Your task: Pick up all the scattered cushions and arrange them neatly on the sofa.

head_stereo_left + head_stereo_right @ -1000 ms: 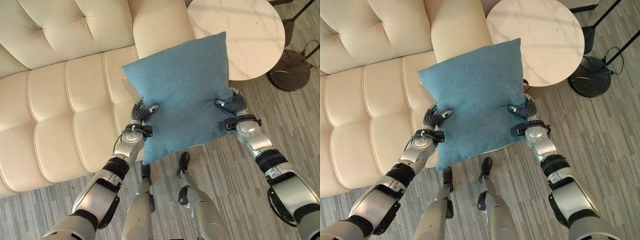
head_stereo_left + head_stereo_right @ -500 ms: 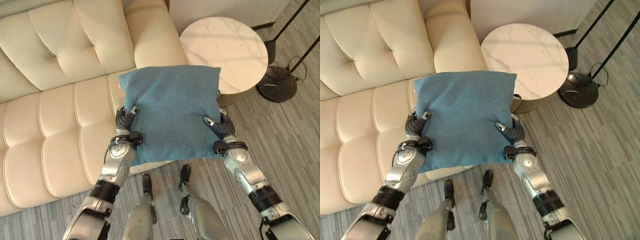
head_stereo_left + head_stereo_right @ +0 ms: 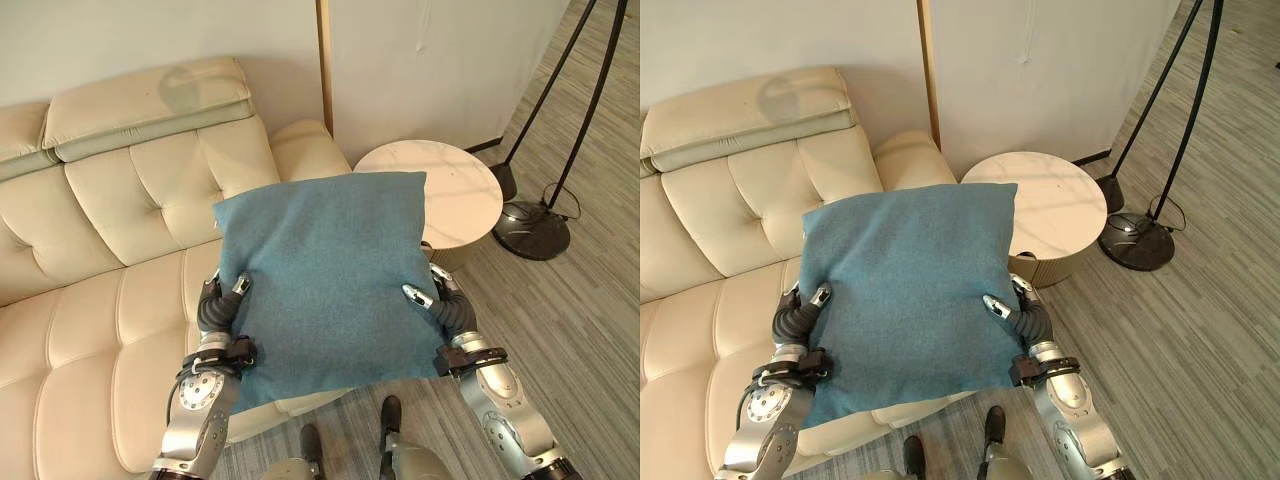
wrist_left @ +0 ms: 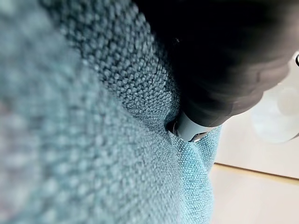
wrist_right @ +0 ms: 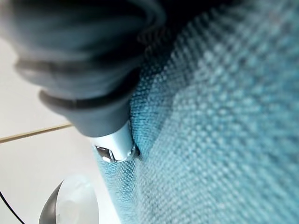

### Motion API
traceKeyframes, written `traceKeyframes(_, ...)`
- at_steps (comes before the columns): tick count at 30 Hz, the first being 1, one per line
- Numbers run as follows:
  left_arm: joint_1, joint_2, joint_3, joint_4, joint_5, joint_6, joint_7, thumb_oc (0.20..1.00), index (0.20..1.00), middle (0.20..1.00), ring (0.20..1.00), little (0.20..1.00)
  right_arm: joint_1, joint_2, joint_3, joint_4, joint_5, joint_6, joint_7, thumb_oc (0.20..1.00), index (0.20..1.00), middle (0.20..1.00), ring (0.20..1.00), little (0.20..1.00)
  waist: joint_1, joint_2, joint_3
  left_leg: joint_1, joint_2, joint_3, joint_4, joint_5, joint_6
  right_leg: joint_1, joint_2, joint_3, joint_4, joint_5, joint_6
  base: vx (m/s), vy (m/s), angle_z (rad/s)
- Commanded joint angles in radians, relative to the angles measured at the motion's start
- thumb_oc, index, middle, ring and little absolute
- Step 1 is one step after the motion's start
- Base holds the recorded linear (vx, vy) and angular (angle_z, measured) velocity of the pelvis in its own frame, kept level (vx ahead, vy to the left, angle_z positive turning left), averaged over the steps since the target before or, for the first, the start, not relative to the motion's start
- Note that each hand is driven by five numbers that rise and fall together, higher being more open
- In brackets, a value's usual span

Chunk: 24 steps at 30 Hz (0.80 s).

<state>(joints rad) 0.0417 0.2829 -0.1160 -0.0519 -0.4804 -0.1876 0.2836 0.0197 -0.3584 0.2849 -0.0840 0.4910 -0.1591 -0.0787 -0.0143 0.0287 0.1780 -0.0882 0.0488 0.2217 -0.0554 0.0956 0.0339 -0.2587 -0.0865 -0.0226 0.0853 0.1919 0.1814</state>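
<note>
Pinching a square, coarse-woven blue cushion (image 3: 325, 275), each robot hand (image 3: 222, 304) (image 3: 441, 303) grips one edge.

A home living room is being shown: a cream tufted sofa (image 3: 110, 250) is being flanked by a round marble side table (image 3: 450, 190) and a floor lamp (image 3: 545, 200) on wood-look flooring (image 3: 1200, 330).

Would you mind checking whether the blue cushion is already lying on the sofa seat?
No, the blue cushion is held up above the sofa, pinched at its sides by the left hand and the right hand.
</note>
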Motion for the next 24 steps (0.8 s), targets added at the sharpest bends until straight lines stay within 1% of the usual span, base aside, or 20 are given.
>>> traceKeyframes(1, -0.111, 0.058, -0.078, -0.086, 0.039, -0.099, -0.066, 0.2, 0.2, 0.2, 0.2, 0.2, -0.11, 0.092, 0.059, -0.132, -0.018, -0.107, 0.067, 0.2, 0.2, 0.2, 0.2, 0.2, 0.022, -0.037, -0.016, 0.009, -0.001, -0.108, -0.012, -0.036, -0.063, 0.143, 0.023, 0.04, 0.192, -0.269, -0.037, -0.33, -0.258, 0.96)
traceKeyframes(2, -0.105, 0.067, -0.074, -0.099, 0.03, -0.091, -0.079, 0.2, 0.2, 0.2, 0.2, 0.2, -0.108, 0.1, 0.055, -0.123, -0.003, -0.099, 0.074, 0.2, 0.2, 0.2, 0.2, 0.2, 0.051, -0.05, -0.031, -0.033, -0.005, -0.152, 0.002, -0.008, -0.072, 0.234, 0.041, 0.066, 0.156, -0.324, -0.064, -0.24, -0.299, 0.96)
traceKeyframes(4, -0.101, 0.071, -0.065, -0.1, 0.036, -0.087, -0.084, 0.2, 0.2, 0.2, 0.2, 0.2, -0.11, 0.096, 0.051, -0.111, 0.007, -0.104, 0.072, 0.2, 0.2, 0.2, 0.2, 0.2, 0.067, -0.058, -0.039, -0.082, -0.007, -0.169, 0.007, 0.03, -0.095, 0.278, 0.053, 0.05, 0.057, -0.356, -0.086, -0.22, -0.278, 0.64)
traceKeyframes(5, -0.098, 0.068, -0.062, -0.099, 0.044, -0.084, -0.084, 0.2, 0.2, 0.2, 0.2, 0.2, -0.108, 0.093, 0.049, -0.104, 0.013, -0.106, 0.069, 0.2, 0.2, 0.2, 0.2, 0.2, 0.071, -0.058, -0.04, -0.113, 0.0, -0.179, 0.008, 0.059, -0.116, 0.288, 0.072, 0.051, 0.005, -0.362, -0.1, -0.24, -0.243, 0.54)
traceKeyframes(6, -0.099, 0.063, -0.062, -0.098, 0.045, -0.084, -0.084, 0.2, 0.2, 0.2, 0.2, 0.2, -0.109, 0.087, 0.045, -0.101, 0.016, -0.108, 0.071, 0.2, 0.2, 0.2, 0.2, 0.2, 0.069, -0.054, -0.036, -0.138, 0.007, -0.189, 0.004, 0.085, -0.138, 0.284, 0.088, 0.051, -0.022, -0.355, -0.109, -0.19, -0.178, 0.63)
traceKeyframes(7, -0.1, 0.062, -0.062, -0.098, 0.045, -0.084, -0.084, 0.2, 0.2, 0.2, 0.2, 0.2, -0.109, 0.087, 0.045, -0.101, 0.016, -0.108, 0.071, 0.2, 0.2, 0.2, 0.2, 0.2, 0.067, -0.053, -0.037, -0.141, 0.008, -0.191, 0.003, 0.086, -0.138, 0.283, 0.089, 0.049, -0.024, -0.353, -0.109, -0.32, -0.178, 0.7)
traceKeyframes(8, -0.112, 0.047, -0.072, -0.09, 0.034, -0.085, -0.083, 0.2, 0.2, 0.2, 0.2, 0.2, -0.102, 0.065, 0.026, -0.094, 0.021, -0.113, 0.059, 0.2, 0.2, 0.2, 0.2, 0.2, 0.057, -0.04, -0.016, -0.184, 0.018, -0.175, 0.0, 0.112, -0.161, 0.265, 0.099, 0.019, -0.046, -0.335, -0.118, -0.32, -0.114, 0.83)
traceKeyframes(10, -0.129, 0.037, -0.077, -0.085, 0.029, -0.085, -0.09, 0.2, 0.2, 0.2, 0.2, 0.2, -0.104, 0.046, 0.008, -0.084, 0.02, -0.111, 0.05, 0.2, 0.2, 0.2, 0.2, 0.2, 0.036, -0.044, -0.007, -0.192, 0.024, -0.131, 0.045, 0.073, -0.14, 0.24, 0.084, -0.028, -0.041, -0.318, -0.115, -0.32, -0.103, 0.99)
traceKeyframes(11, -0.133, 0.034, -0.083, -0.084, 0.027, -0.084, -0.098, 0.2, 0.2, 0.2, 0.2, 0.2, -0.096, 0.043, 0.003, -0.086, 0.018, -0.11, 0.048, 0.2, 0.2, 0.2, 0.2, 0.2, 0.023, -0.053, -0.006, -0.174, 0.027, -0.101, 0.087, 0.04, -0.123, 0.234, 0.069, -0.057, -0.04, -0.31, -0.113, -0.19, -0.07, 0.74)
traceKeyframes(12, -0.133, 0.031, -0.087, -0.084, 0.024, -0.084, -0.108, 0.2, 0.2, 0.2, 0.2, 0.2, -0.088, 0.04, -0.003, -0.093, 0.016, -0.108, 0.052, 0.2, 0.2, 0.2, 0.2, 0.2, 0.013, -0.059, -0.012, -0.165, 0.031, -0.076, 0.12, 0.012, -0.114, 0.224, 0.058, -0.08, -0.044, -0.298, -0.111, -0.16, -0.061, 0.85)
traceKeyframes(14, -0.139, 0.025, -0.098, -0.082, 0.02, -0.085, -0.121, 0.2, 0.2, 0.2, 0.2, 0.2, -0.076, 0.033, -0.011, -0.107, 0.013, -0.109, 0.056, 0.2, 0.2, 0.2, 0.2, 0.2, -0.008, -0.076, -0.012, -0.138, 0.031, -0.041, 0.21, -0.072, -0.105, 0.224, 0.032, -0.124, -0.051, -0.287, -0.11, -0.12, -0.043, 0.89)
traceKeyframes(16, -0.137, 0.022, -0.11, -0.073, 0.023, -0.083, -0.127, 0.2, 0.2, 0.2, 0.2, 0.2, -0.058, 0.031, -0.025, -0.118, 0.013, -0.109, 0.069, 0.2, 0.2, 0.2, 0.2, 0.2, -0.026, -0.078, -0.027, -0.082, 0.038, -0.008, 0.203, -0.109, -0.106, 0.229, 0.022, -0.159, -0.066, -0.284, -0.108, -0.01, 0.0, 0.55)
traceKeyframes(17, -0.141, 0.021, -0.115, -0.069, 0.024, -0.083, -0.13, 0.2, 0.2, 0.2, 0.2, 0.2, -0.051, 0.03, -0.03, -0.121, 0.014, -0.111, 0.073, 0.2, 0.2, 0.2, 0.2, 0.2, -0.034, -0.077, -0.032, -0.053, 0.044, 0.012, 0.191, -0.12, -0.108, 0.233, 0.019, -0.177, -0.068, -0.284, -0.106, 0.04, 0.032, 0.65)
traceKeyframes(18, -0.148, 0.02, -0.124, -0.064, 0.025, -0.082, -0.132, 0.2, 0.2, 0.2, 0.2, 0.2, -0.045, 0.031, -0.039, -0.124, 0.015, -0.112, 0.074, 0.2, 0.2, 0.2, 0.2, 0.2, -0.042, -0.074, -0.041, -0.034, 0.05, 0.035, 0.171, -0.118, -0.109, 0.233, 0.016, -0.196, -0.073, -0.28, -0.102, 0.04, 0.025, 0.66)
traceKeyframes(19, -0.147, 0.019, -0.125, -0.064, 0.025, -0.082, -0.132, 0.2, 0.2, 0.2, 0.2, 0.2, -0.044, 0.031, -0.039, -0.125, 0.015, -0.112, 0.074, 0.2, 0.2, 0.2, 0.2, 0.2, -0.043, -0.074, -0.038, -0.027, 0.05, 0.034, 0.169, -0.12, -0.11, 0.239, 0.016, -0.198, -0.073, -0.283, -0.102, 0.05, 0.053, 0.87)
traceKeyframes(20, -0.155, 0.019, -0.14, -0.06, 0.029, -0.077, -0.132, 0.2, 0.2, 0.2, 0.2, 0.2, -0.044, 0.033, -0.041, -0.125, 0.018, -0.113, 0.07, 0.2, 0.2, 0.2, 0.2, 0.2, -0.049, -0.071, -0.039, -0.031, 0.058, 0.055, 0.156, -0.11, -0.114, 0.244, 0.01, -0.227, -0.079, -0.282, -0.101, 0.09, 0.07, 0.83)
traceKeyframes(23, -0.131, 0.028, -0.135, -0.07, 0.04, -0.067, -0.139, 0.2, 0.2, 0.2, 0.2, 0.2, -0.042, 0.039, -0.034, -0.122, 0.018, -0.107, 0.074, 0.2, 0.2, 0.2, 0.2, 0.2, -0.042, -0.075, -0.042, -0.017, 0.051, 0.049, 0.14, -0.118, -0.111, 0.27, 0.003, -0.237, -0.089, -0.28, -0.094, 0.15, 0.102, 0.49)
traceKeyframes(24, -0.116, 0.033, -0.13, -0.071, 0.041, -0.064, -0.143, 0.2, 0.2, 0.2, 0.2, 0.2, -0.045, 0.045, -0.027, -0.12, 0.021, -0.103, 0.078, 0.2, 0.2, 0.2, 0.2, 0.2, -0.034, -0.085, -0.041, -0.015, 0.044, 0.045, 0.139, -0.126, -0.107, 0.279, -0.003, -0.235, -0.092, -0.278, -0.09, 0.11, 0.088, 0.07)
